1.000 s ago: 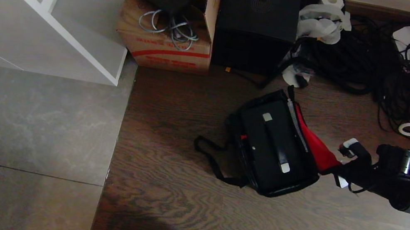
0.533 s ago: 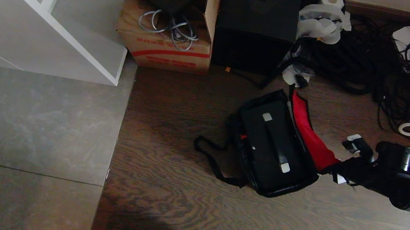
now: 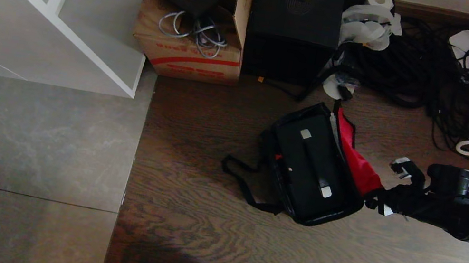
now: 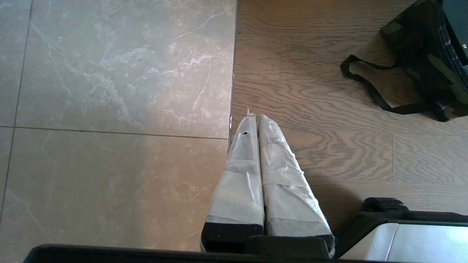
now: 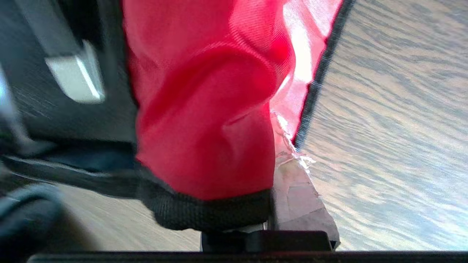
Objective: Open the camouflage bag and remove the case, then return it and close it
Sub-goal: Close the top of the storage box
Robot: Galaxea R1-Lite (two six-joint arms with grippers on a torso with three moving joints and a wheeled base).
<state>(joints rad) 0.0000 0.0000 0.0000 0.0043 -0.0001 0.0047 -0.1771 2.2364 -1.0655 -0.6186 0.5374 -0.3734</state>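
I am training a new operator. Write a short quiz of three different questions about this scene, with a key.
1. True or false: the black rectangular hard case lies inside the open camouflage fabric bag.
2. What does the right claw grip? A) the black shoulder strap B) the bag's red-lined lid C) the case's handle
3. Fill in: the left claw, shut, hangs over the seam between grey tiles and ____ flooring.

Key: 1 true; 2 B; 3 wooden.
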